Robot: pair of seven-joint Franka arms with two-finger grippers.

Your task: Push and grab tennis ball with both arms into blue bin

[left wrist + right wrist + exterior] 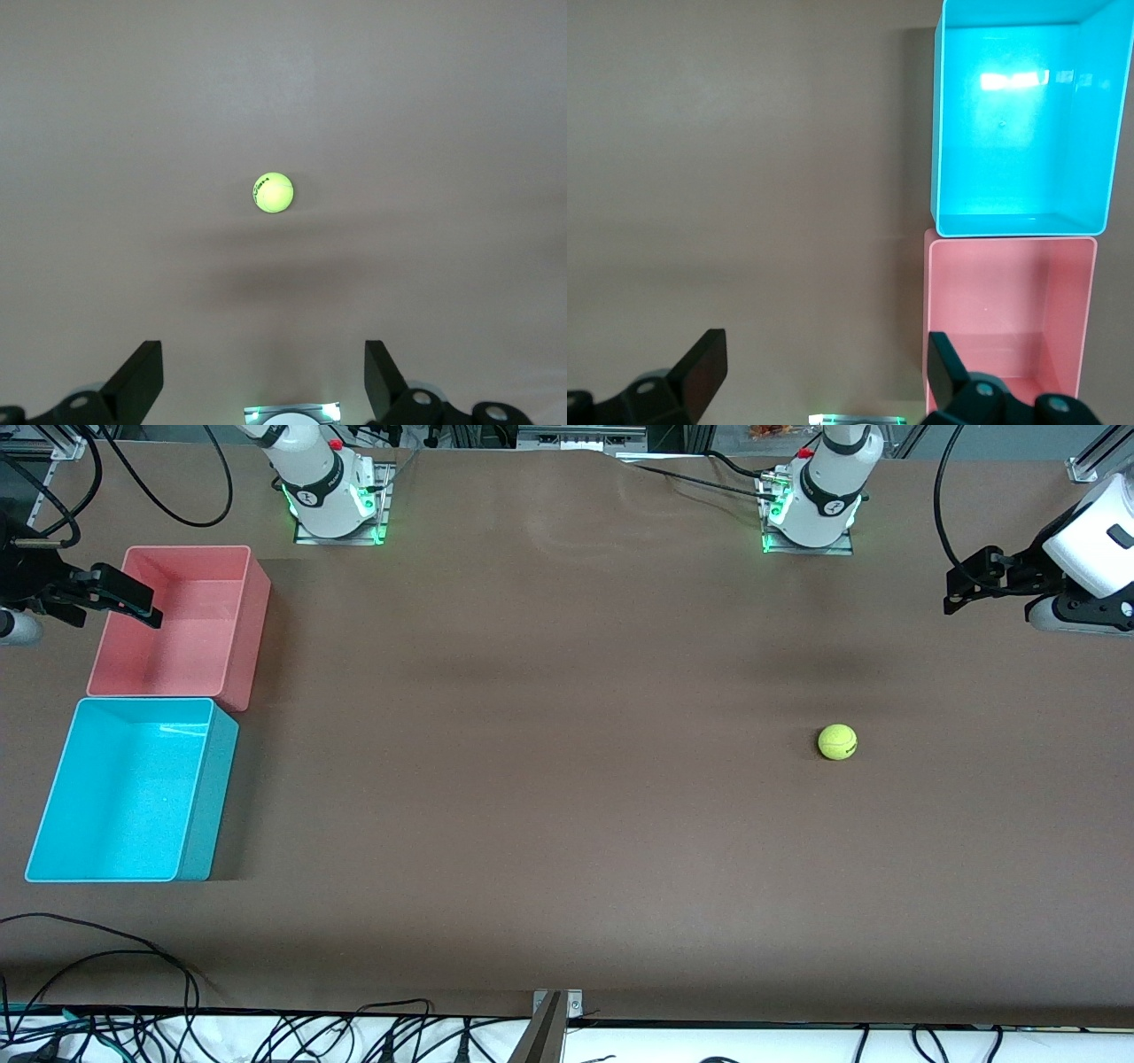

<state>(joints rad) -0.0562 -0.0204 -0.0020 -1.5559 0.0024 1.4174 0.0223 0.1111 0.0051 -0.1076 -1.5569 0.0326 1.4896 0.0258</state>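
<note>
Nearest the front camera, at the right arm's end of the bench (567, 850), we see the blue bin (53, 815), upright and open at the top, its long axis running from the camera toward the arm bases. It is empty. Just beside it, farther from the camera, stands a pink bin (244, 615) of like size, set the same way.

A little farther than the blue bin's middle, toward the left arm's end of the bench and well apart from both bins, lies the tennis ball (837, 741), alone on the bare surface. Being round, it has no long axis; its dark mark faces the left arm's end.

Farther still, we find the right pincer (133, 602) hanging over the pink bin's edge, fingers spread and holding nothing. The left pincer (970, 584) hangs over the left arm's end of the bench, likewise spread and empty; in its wrist view the ball sits ahead, centred between the fingers (142, 376).

We judge the task unstarted: neither arm touches the ball. The next move calls for the left arm to descend by the ball and push it toward the right arm.
</note>
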